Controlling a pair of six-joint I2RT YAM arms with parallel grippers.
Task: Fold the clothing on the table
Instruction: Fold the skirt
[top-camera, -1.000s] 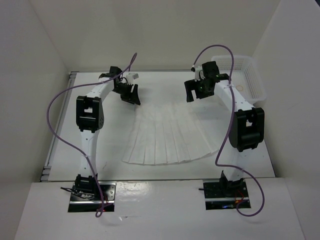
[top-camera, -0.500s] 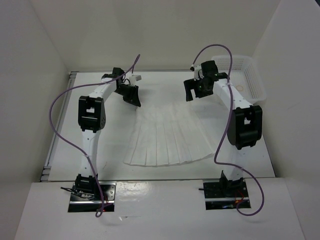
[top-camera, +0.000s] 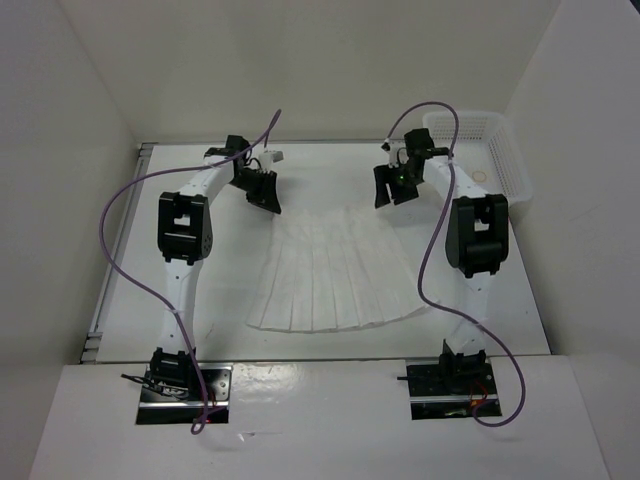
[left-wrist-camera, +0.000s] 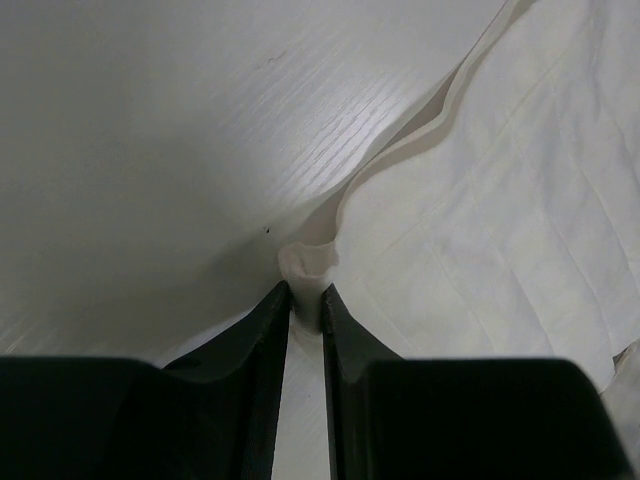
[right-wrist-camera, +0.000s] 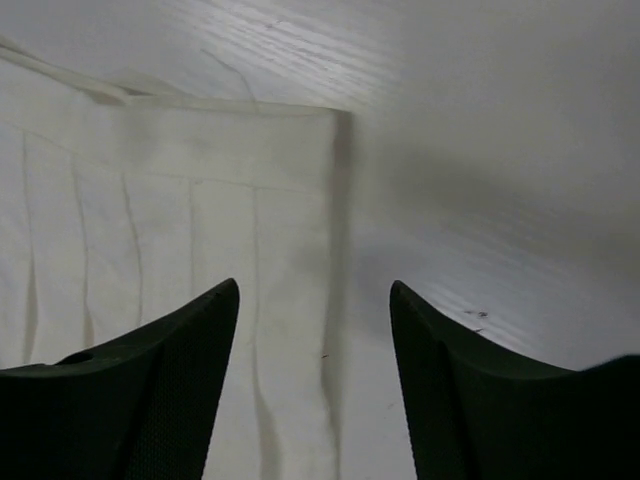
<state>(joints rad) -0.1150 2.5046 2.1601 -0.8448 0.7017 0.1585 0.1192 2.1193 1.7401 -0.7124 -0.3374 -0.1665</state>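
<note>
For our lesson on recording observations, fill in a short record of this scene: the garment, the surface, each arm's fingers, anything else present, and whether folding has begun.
garment: white pleated skirt, spread flat in a fan shape
surface: white table
left gripper: fingers pinched on a bunched bit of the skirt's edge
right gripper: fingers apart, straddling the skirt's other top corner, not gripping
other item: white mesh basket at the far right corner
fold: not yet made
</note>
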